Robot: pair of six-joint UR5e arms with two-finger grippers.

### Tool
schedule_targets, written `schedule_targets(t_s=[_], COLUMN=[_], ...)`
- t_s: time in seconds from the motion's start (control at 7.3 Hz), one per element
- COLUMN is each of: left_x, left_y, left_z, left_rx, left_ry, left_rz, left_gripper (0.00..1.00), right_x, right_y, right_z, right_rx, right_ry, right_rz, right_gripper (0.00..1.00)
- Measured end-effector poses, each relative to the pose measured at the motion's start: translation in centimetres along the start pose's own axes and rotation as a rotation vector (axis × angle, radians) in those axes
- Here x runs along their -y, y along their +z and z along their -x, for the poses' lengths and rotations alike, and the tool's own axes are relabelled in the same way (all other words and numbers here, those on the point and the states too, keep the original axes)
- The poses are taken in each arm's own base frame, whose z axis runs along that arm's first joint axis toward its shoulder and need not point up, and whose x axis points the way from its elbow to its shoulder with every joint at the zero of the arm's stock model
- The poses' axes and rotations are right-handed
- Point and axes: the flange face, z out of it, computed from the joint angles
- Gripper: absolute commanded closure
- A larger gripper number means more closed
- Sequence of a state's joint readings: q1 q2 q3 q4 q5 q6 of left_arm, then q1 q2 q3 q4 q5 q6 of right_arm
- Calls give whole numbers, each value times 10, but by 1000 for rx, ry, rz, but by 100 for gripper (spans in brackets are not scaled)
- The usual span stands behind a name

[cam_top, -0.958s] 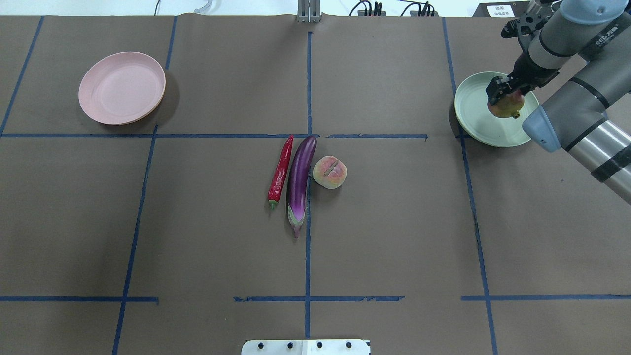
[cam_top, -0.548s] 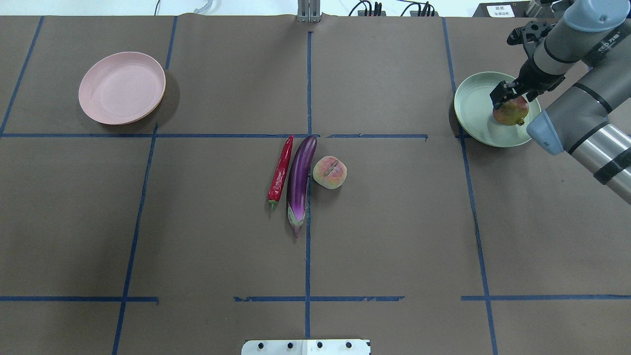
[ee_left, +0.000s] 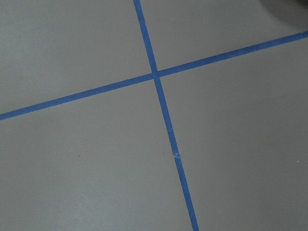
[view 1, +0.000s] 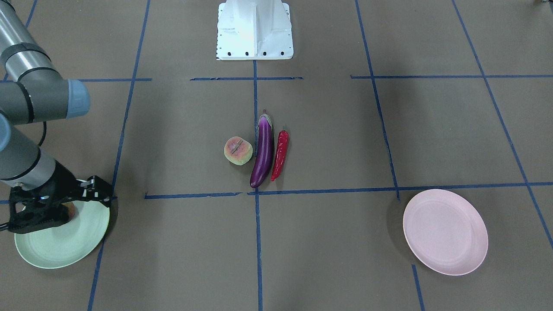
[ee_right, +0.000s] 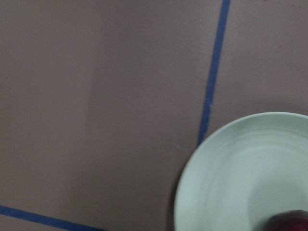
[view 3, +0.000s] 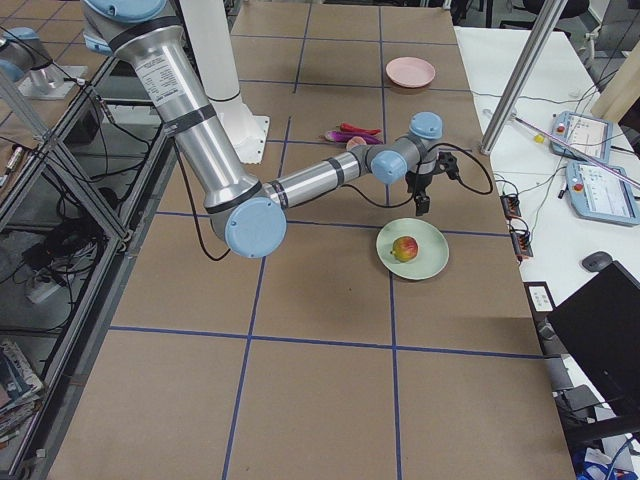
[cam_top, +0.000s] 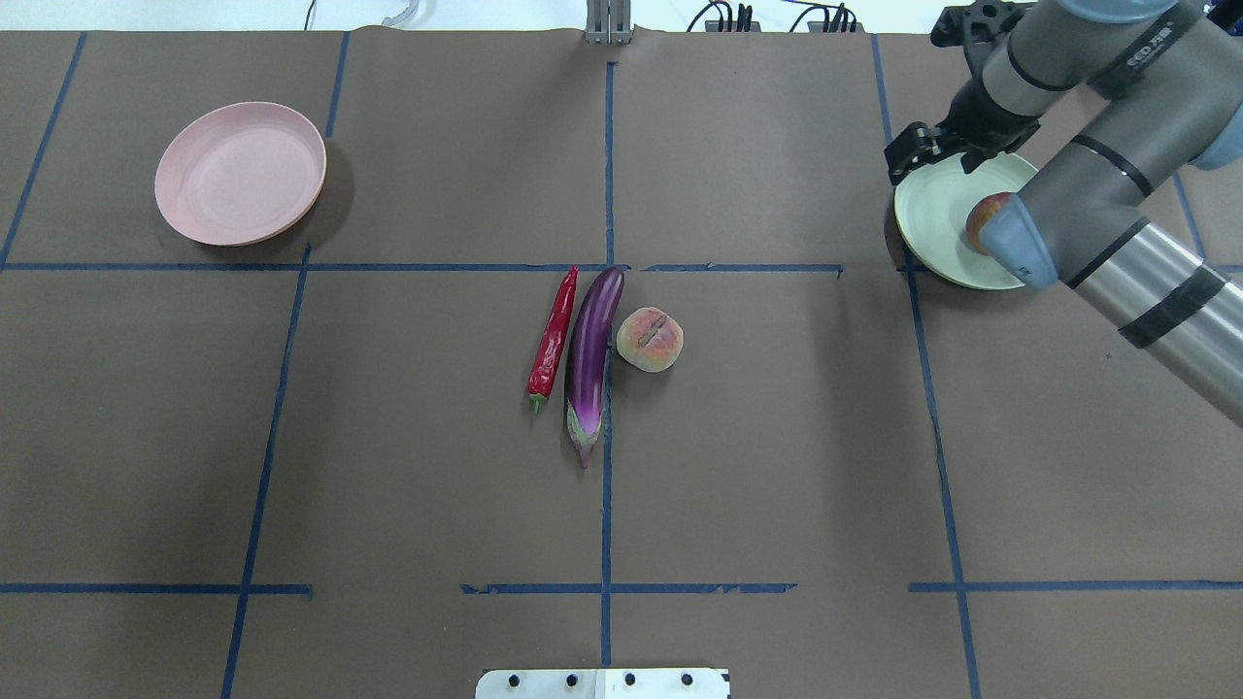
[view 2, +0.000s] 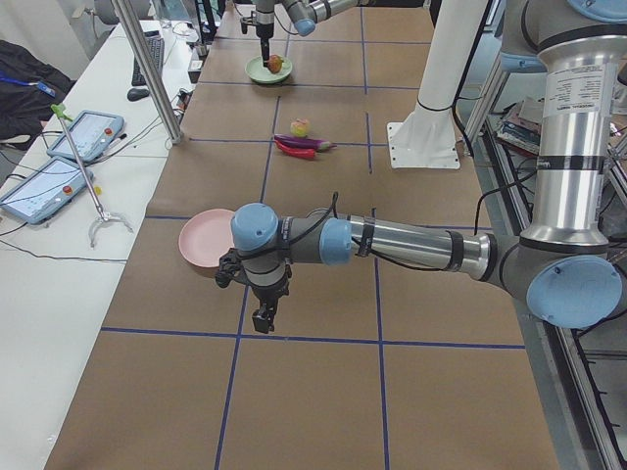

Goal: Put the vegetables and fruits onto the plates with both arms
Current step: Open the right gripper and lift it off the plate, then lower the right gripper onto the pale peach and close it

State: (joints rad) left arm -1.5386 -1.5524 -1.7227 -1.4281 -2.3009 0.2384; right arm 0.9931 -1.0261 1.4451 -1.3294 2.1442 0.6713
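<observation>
The dark red pomegranate (cam_top: 981,219) lies free on the mint green plate (cam_top: 932,223), as the exterior right view (view 3: 403,247) also shows. My right gripper (cam_top: 908,155) is open and empty, raised over the plate's far-left rim. The purple eggplant (cam_top: 590,359), the red chili (cam_top: 554,340) and the peach (cam_top: 650,339) lie side by side at the table's centre. The pink plate (cam_top: 241,173) stands empty at the far left. My left gripper (view 2: 263,318) shows only in the exterior left view, low over bare table near the pink plate (view 2: 196,240); I cannot tell whether it is open or shut.
The white base block (view 1: 254,30) stands at the robot's edge of the table. Blue tape lines (cam_top: 607,175) cross the brown table cover. My right arm's forearm (cam_top: 1117,243) reaches over the mint plate's right side.
My right gripper let go of the pomegranate, which now rests on the mint plate. The gripper rose and moved to the plate's far-left rim.
</observation>
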Motion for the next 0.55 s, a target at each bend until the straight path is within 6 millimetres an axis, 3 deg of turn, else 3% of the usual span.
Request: schedule_targets(t_s=[0.27,0.55], left_x=[-1,-2], left_y=[2,4], left_z=[2,4], left_rx=[-1,-2], left_ry=[-3,-8], left_rz=[4,9], left_gripper=[0,0], right_x=[-13,-48], right_y=[12,25], right_z=[129,258], right_rx=[30,-15], right_ry=[93,156], right_rz=[-26,-37], right_gripper=[0,0])
